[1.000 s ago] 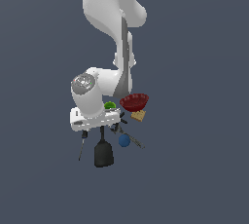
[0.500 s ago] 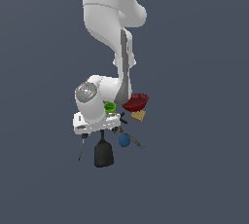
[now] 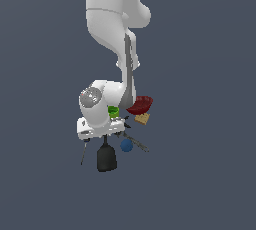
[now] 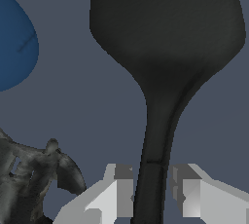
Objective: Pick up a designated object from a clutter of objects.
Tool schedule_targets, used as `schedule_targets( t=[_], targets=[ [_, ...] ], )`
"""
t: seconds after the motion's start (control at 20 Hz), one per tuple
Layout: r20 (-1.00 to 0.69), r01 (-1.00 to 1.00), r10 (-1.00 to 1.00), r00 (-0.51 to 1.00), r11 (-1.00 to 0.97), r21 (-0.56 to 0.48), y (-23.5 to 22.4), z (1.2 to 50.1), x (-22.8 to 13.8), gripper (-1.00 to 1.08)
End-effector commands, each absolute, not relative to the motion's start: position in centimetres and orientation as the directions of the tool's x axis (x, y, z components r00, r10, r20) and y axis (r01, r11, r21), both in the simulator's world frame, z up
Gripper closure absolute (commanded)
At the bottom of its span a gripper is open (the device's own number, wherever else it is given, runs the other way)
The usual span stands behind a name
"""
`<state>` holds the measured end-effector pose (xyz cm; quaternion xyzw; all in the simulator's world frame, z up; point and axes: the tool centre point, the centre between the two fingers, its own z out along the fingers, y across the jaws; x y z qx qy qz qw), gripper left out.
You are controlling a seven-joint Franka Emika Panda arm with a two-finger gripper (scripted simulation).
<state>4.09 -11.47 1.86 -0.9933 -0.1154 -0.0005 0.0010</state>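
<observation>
Flat slate-grey ground fills both views, bare apart from one small cluster under the white arm. Nearest the exterior camera lies the black spatula [image 4: 165, 47], its broad blade [image 3: 106, 158] toward that camera and its thin handle running back under the wrist. The gripper [image 4: 151, 189] straddles the handle, pads slightly apart either side, gaps visible. Beside the blade sits a blue ball [image 3: 126, 145], then a screwdriver [image 3: 136, 143], black clamp [image 4: 34, 179], green cup [image 3: 113, 110], cracker [image 3: 142, 119], red bowl [image 3: 140, 105].
</observation>
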Motion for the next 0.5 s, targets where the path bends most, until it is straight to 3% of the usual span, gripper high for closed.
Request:
schedule_targets(
  t=[0.0,0.45],
  targets=[
    [0.0,0.224,0.224,0.975,-0.975,0.0,-11.86,1.7,4.02,1.08],
    [0.002,0.229,0.229,0.973,-0.973,-0.002,-11.38,2.22,4.03,1.08]
  ],
)
